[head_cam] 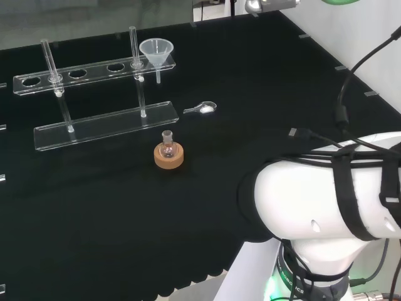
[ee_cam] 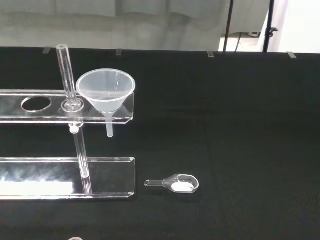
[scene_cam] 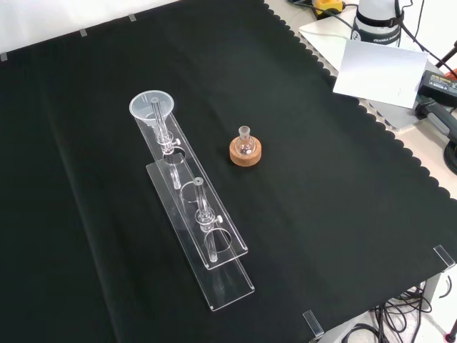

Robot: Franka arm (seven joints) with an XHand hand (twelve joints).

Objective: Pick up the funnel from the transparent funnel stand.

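Observation:
A clear plastic funnel (head_cam: 154, 50) sits upright in the end hole of the transparent funnel stand (head_cam: 95, 70), at the stand's right end in the head view. In the front view the funnel (scene_cam: 152, 107) is at the far end of the stand (scene_cam: 228, 286), with its stem hanging through the upper shelf. The wrist view looks at the funnel (ee_cam: 106, 90) from some distance, from above the shelf (ee_cam: 7, 107); its stem ends well above the base plate. Nothing touches the funnel.
A small round flask on a cork ring (head_cam: 168, 155) stands in front of the stand, also seen in the front view (scene_cam: 245, 147). A small clear scoop with white powder (ee_cam: 176, 184) lies beside the base plate. The arm's white link (head_cam: 326, 200) bulks at lower right.

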